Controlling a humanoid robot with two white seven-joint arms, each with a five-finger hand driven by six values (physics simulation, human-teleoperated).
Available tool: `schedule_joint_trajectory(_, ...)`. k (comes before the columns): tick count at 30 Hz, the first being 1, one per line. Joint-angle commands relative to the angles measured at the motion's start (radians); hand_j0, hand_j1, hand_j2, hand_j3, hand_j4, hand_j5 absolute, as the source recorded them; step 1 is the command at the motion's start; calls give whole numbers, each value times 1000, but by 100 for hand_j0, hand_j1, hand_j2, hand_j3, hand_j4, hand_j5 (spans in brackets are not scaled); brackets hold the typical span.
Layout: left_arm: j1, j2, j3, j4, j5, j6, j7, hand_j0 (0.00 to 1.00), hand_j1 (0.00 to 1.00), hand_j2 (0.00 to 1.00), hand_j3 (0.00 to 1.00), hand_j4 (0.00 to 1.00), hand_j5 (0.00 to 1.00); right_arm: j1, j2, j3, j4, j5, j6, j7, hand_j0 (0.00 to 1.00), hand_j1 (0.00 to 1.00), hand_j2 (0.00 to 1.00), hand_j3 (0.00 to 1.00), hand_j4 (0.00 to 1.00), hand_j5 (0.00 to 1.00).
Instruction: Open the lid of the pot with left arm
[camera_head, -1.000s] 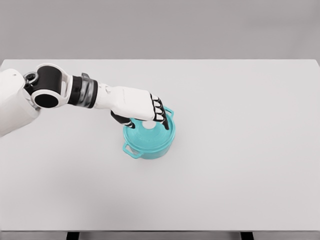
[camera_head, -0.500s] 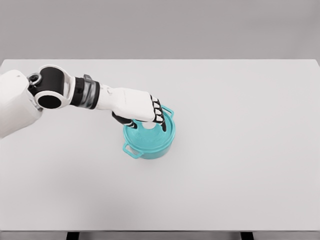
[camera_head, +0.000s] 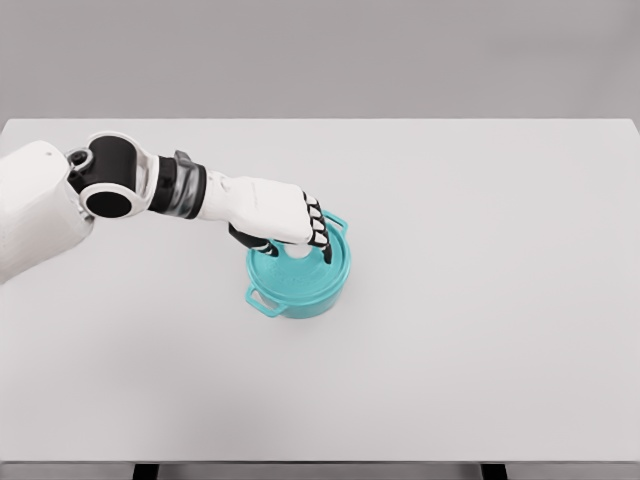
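Observation:
A teal pot (camera_head: 300, 298) with two side handles stands near the middle of the white table (camera_head: 480, 300), its teal lid (camera_head: 305, 276) on it. The lid has a small white knob (camera_head: 298, 254) at its centre. My left hand (camera_head: 296, 249) reaches in from the left and sits on top of the lid. Its black-tipped fingers (camera_head: 322, 238) curl down on the knob's right side and the thumb on its left, but the hand is still open around the knob. The hand covers the lid's back half. The lid still lies flat on the pot.
The table's front edge (camera_head: 320, 462) runs along the bottom of the view, with grey wall behind the far edge. Nothing else stands on the table.
The left forearm has shifted slightly to the right and the hand has sunk a little over the knob. Pot and lid have not moved.

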Motion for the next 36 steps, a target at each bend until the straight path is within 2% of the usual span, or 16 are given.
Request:
schedule_joint_trajectory(1, 0, -3, 1, 1, 1, 2, 0, 71, 71, 71, 71, 71, 71, 0, 0, 0, 0, 0, 1, 0, 100, 100, 100, 100, 100, 100)
schedule_joint_trajectory(9, 3, -3, -7, 1, 1, 2, 0, 69, 69, 69, 69, 69, 69, 0, 0, 0, 0, 0, 0, 0, 100, 100, 100, 100, 100, 100)
schedule_joint_trajectory(17, 2, 0, -9, 1, 1, 2, 0, 51, 51, 51, 51, 51, 51, 0, 0, 0, 0, 0, 0, 0, 100, 100, 100, 100, 100, 100)
schedule_joint_trajectory(21, 0, 3, -9, 1, 1, 2, 0, 48, 48, 48, 48, 48, 48, 0, 0, 0, 0, 0, 0, 0, 100, 100, 100, 100, 100, 100)
schedule_joint_trajectory(30, -21, 26, -9, -1, 4, 2, 0, 48, 48, 48, 48, 48, 48, 0, 0, 0, 0, 0, 0, 0, 100, 100, 100, 100, 100, 100)
schedule_joint_trajectory(36, -41, 103, -4, -1, 6, 2, 0, 48, 48, 48, 48, 48, 48, 0, 0, 0, 0, 0, 0, 0, 100, 100, 100, 100, 100, 100)
